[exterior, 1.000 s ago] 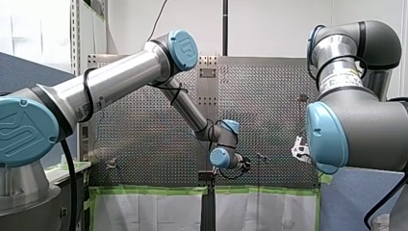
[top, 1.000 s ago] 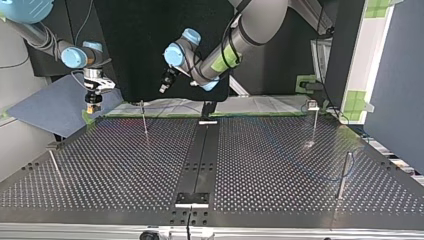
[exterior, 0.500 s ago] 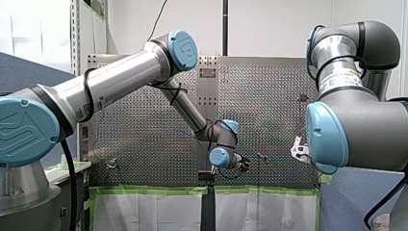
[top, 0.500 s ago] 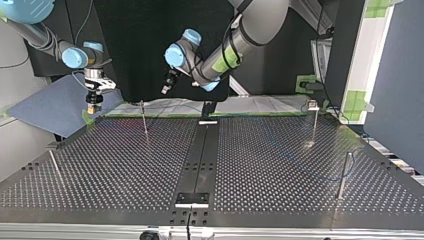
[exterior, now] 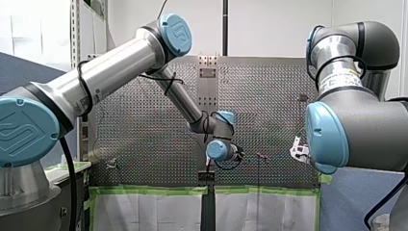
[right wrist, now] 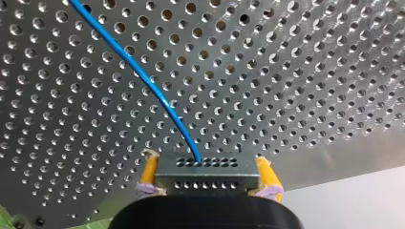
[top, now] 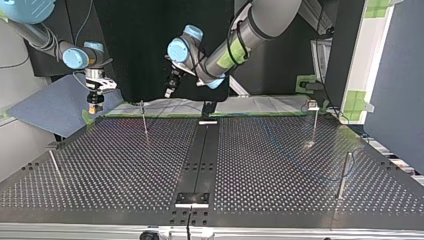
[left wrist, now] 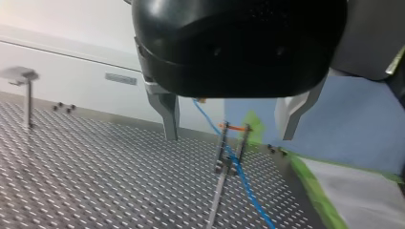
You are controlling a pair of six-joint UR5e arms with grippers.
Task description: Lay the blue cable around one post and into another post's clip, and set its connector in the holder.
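Right gripper (right wrist: 207, 172): clenched on metal connector (right wrist: 205, 167), yellow pads (right wrist: 149, 171) against both ends. Blue cable (right wrist: 143, 77) out of connector's far face, running ahead of fingertips over perforated table (right wrist: 310, 71).

Left gripper (left wrist: 229, 137): released, metal fingers (left wrist: 168, 112) wide apart, nothing between. Ahead of it, just below fingertips: post (left wrist: 217, 191) topped by clip (left wrist: 233, 138). In clip, between its two prongs: blue cable.
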